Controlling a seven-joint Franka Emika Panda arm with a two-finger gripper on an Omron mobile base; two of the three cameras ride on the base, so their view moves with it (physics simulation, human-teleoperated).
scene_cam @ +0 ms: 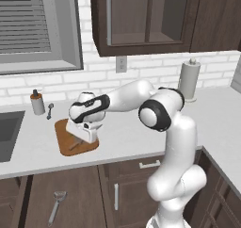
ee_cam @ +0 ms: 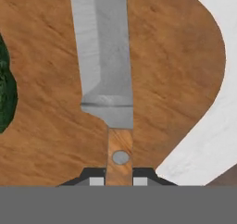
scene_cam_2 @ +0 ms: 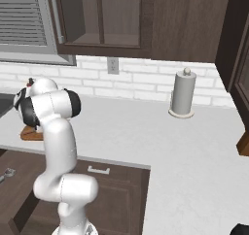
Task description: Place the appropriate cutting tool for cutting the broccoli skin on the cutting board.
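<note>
I am working over a pale grey worktop (scene_cam: pixel 132 133) running under a white brick wall, with the cutting board (scene_cam: pixel 63 128) lying near its front edge beside the sink (scene_cam: pixel 7 133). My gripper (ee_cam: pixel 119 179) is clamping the knife (ee_cam: pixel 106 61) by its brown riveted handle, its grey blade lying over the board beside the dark-green broccoli (ee_cam: pixel 5 93).

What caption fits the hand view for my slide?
Gripper clamps the knife by its wooden handle, blade over the cutting board, broccoli at the edge.
</note>
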